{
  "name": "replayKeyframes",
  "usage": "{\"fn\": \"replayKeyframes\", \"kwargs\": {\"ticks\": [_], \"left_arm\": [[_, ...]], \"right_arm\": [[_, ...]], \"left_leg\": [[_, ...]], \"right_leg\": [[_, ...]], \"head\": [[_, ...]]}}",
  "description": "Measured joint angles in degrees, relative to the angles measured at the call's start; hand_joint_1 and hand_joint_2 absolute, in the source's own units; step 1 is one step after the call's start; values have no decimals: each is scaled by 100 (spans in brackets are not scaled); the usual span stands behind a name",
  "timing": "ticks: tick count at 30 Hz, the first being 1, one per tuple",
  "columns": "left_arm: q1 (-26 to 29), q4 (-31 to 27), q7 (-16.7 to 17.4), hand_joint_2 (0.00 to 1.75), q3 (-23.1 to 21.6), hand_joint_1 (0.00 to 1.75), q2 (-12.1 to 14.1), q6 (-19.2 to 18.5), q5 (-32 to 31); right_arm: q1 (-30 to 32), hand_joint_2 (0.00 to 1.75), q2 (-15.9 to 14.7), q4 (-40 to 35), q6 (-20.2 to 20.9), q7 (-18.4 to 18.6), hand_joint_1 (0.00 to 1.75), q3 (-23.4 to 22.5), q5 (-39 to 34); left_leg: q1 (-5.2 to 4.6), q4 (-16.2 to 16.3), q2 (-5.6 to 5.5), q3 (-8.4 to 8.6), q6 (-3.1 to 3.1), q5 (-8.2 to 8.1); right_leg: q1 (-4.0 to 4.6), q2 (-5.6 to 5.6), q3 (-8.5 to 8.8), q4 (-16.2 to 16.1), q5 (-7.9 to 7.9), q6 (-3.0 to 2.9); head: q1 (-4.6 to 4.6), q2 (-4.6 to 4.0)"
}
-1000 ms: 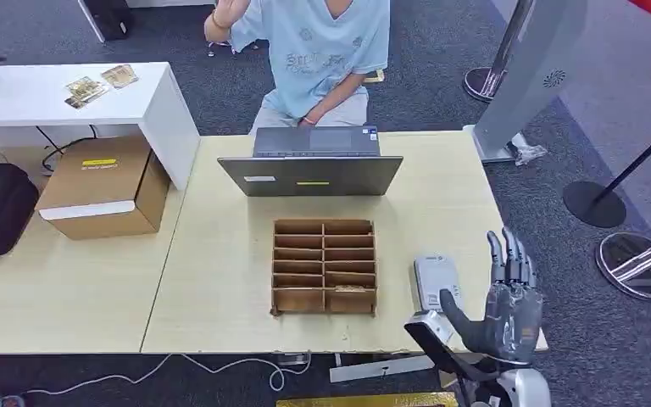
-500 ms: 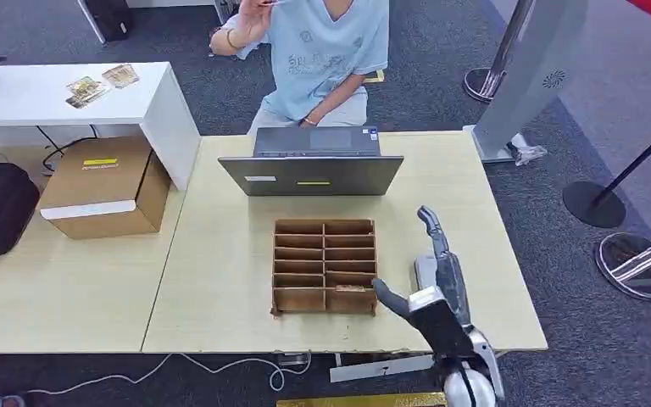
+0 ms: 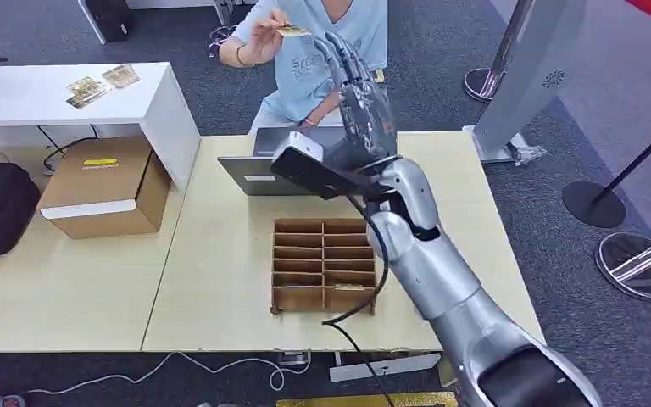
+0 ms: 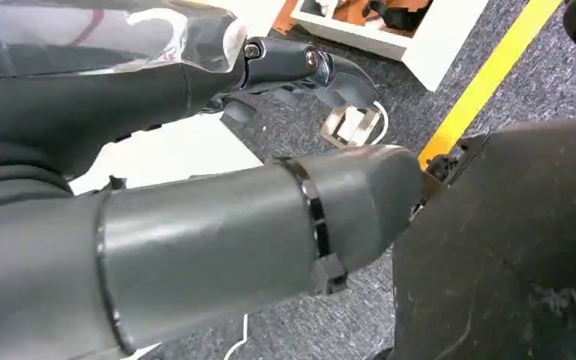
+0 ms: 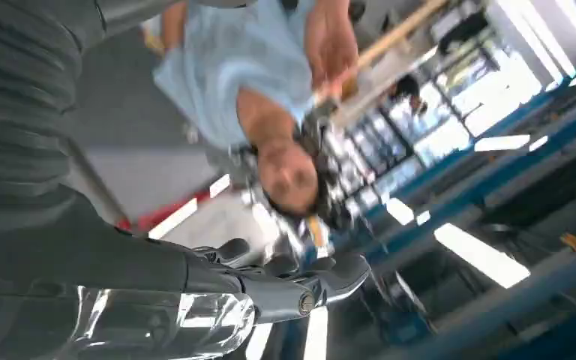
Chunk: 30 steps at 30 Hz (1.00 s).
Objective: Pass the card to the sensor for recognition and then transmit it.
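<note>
Right hand (image 3: 363, 106): raised above the laptop (image 3: 305, 174), fingers apart, holding nothing. Card (image 3: 292, 31): pinched in a person's hand (image 3: 264, 36), just beside the fingertips. Left hand (image 4: 195, 82): grip cannot be told

Looks like I'm parked at some reception or check-in desk in a big office or expo hall. Grey carpet (image 3: 220, 93), pale wood table (image 3: 220, 280) with a laptop (image 3: 258, 174), stanchion posts (image 3: 598, 199) off to the side, a white counter (image 3: 59, 97), long ceiling lights (image 5: 480, 259) overhead.
</note>
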Motion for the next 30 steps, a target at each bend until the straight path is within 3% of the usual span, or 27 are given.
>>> {"fn": "replayKeyframes", "kwargs": {"ticks": [5, 7, 9, 15, 19, 29, 30], "left_arm": [[-96, 0, -96, 0, 22, 0, -53, -44, 0], [-138, 0, -111, 0, 20, 0, -72, -77, 0], [-163, 0, -129, 0, 22, 0, -96, -101, 4], [-198, 0, -157, 0, 79, 0, -142, -190, 46], [-205, 0, -153, 0, 116, 0, -160, -262, 105], [-231, 0, -46, 0, 251, 0, -227, -376, 151], [-232, 0, -46, 0, 256, 0, -236, -378, 144]], "right_arm": [[-861, 175, 167, 1086, -907, 701, 0, 576, 2070], [-1202, 175, 228, 1591, -981, 1123, 0, 856, 2985], [-1436, 175, 320, 2061, -978, 1282, 0, 1052, 3316], [-1791, 175, 547, 2996, -663, 1476, 0, 1159, 3602], [-1952, 175, 663, 3396, -239, 1579, 0, 1172, 3521], [-2040, 175, 700, 3890, -174, 1633, 0, 787, 3259], [-2041, 175, 700, 3916, -185, 1633, 17, 733, 3257]], "left_leg": [[-3, 0, 0, -1, 1, -1], [-2, 0, -1, -1, 1, -1], [-2, 1, -7, -1, 1, 0], [-2, 1, -7, -1, 1, 0], [-2, 1, -7, -1, 0, -1], [-2, 3, -5, -1, 1, -1], [-2, 3, -5, -1, 1, -1]], "right_leg": [[0, 1, 0, -1, 0, 0], [-1, -1, 0, -3, 0, 0], [-1, -6, 1, -3, 0, 0], [-1, -5, 1, -3, 1, 1], [-1, -5, 0, -3, 0, 1], [-1, -2, -2, -4, 1, 1], [-1, -2, -2, -4, 1, 1]], "head": [[-2, 0], [0, 0], [0, 0], [0, 0], [0, 0], [0, 0], [0, 0]]}}
